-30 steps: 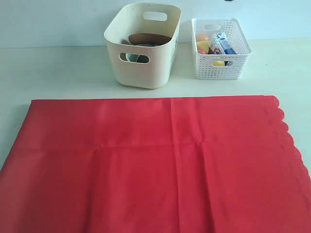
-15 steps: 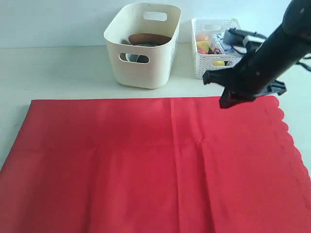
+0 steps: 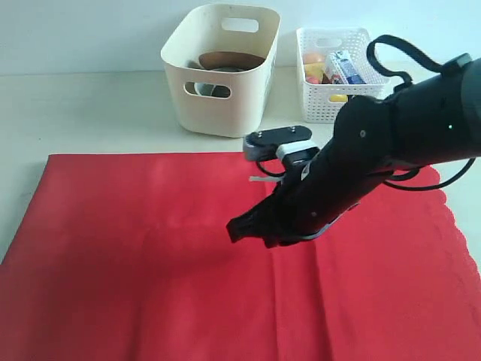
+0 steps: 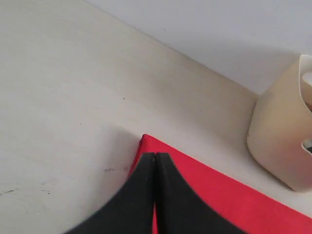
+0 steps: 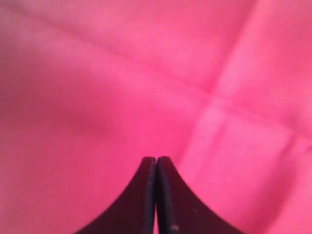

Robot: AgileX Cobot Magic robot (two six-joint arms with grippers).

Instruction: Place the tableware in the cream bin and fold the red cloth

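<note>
Exterior view: the right arm (image 3: 398, 128) stretched from the right side across the red cloth (image 3: 128, 256). The cloth lay spread flat over the near part of the pale table (image 3: 90, 105), with its scalloped edge on the right. The right gripper (image 3: 236, 232) hung low over the middle of the cloth, near a lengthwise crease. Its black jaws were pressed together with nothing between them. Whether the tips touched the fabric could not be told from this angle.

Beyond the cloth's far edge, and apart from it, stood the cream bin (image 3: 225, 113). A round brown plate (image 3: 229, 59) leaned inside it, and something pale showed through the front handle cut-out. Just beside the bin, on its right, sat a white mesh basket (image 3: 331, 109). It held a small blue-and-white carton (image 3: 347, 68) and some yellow and orange food.

The right wrist view showed the same jaws shut tight, fingertip against fingertip, over red fabric close to where two creases crossed.

In the left wrist view, the left gripper (image 4: 155, 157) was likewise clamped closed and held nothing. It pointed towards one corner of the cloth, where the fabric's edge met the bare table. The bin's rounded cream wall stood near that corner, a strip of tabletop separating the two. How high the left gripper hung above the fabric could not be judged.
</note>
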